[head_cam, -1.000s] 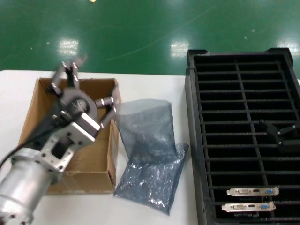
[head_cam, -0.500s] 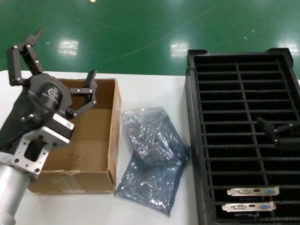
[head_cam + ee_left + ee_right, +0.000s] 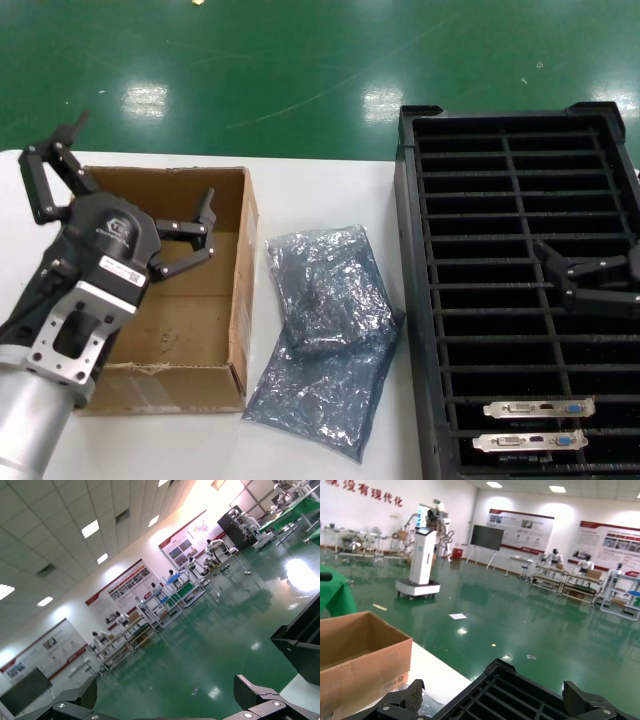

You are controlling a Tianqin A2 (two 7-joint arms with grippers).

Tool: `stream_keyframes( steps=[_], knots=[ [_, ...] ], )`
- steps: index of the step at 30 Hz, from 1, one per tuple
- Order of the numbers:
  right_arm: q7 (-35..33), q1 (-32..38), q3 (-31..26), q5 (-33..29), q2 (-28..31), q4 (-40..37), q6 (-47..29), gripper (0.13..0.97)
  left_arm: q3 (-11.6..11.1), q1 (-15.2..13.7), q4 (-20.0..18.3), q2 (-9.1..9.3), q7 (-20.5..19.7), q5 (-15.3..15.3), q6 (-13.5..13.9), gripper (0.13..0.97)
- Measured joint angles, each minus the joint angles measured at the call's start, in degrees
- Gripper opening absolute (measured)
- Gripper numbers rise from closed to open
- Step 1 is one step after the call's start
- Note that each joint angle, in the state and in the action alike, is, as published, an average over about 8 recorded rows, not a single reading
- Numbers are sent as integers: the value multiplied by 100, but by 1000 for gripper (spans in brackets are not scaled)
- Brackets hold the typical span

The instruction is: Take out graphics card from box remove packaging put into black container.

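So both cards (image 3: pixel 538 408) sit slotted in the crate (image 3: pixel 515 290); box (image 3: pixel 190 300) looks empty, bags (image 3: pixel 325 330) beside it. Our left gripper (image 3: pixel 125 205) hangs spread wide above the box, right gripper (image 3: pixel 590 270) spread over the crate. Risk: dropping the left arm clips the box wall.

The head view looks steeply down from above onto the white table (image 3: pixel 320 185), taking in its far edge and a strip of green floor (image 3: pixel 300 60) beyond. The left wrist view faces nearly level across the hall, tilted, with ceiling and far wall filling it; a corner of the black container (image 3: pixel 302 647) enters at one edge. The right wrist view also faces outward, level, low and close over the black container (image 3: pixel 505 692), with the box (image 3: pixel 360 655) beside; both appear in the head view.
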Motion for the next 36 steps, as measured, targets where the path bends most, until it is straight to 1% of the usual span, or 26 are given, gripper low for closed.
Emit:
stream_keyframes(
  steps=[6,36],
  knots=[
    [-276,-118,-100,177,-195,-134,385,966,34,34,208,-2,31,-421,-77,965],
    [-1652,-710,-599,1059,-1174,-801,2309,966,203,207,1249,-13,187,-2517,-461,966]
  ],
)
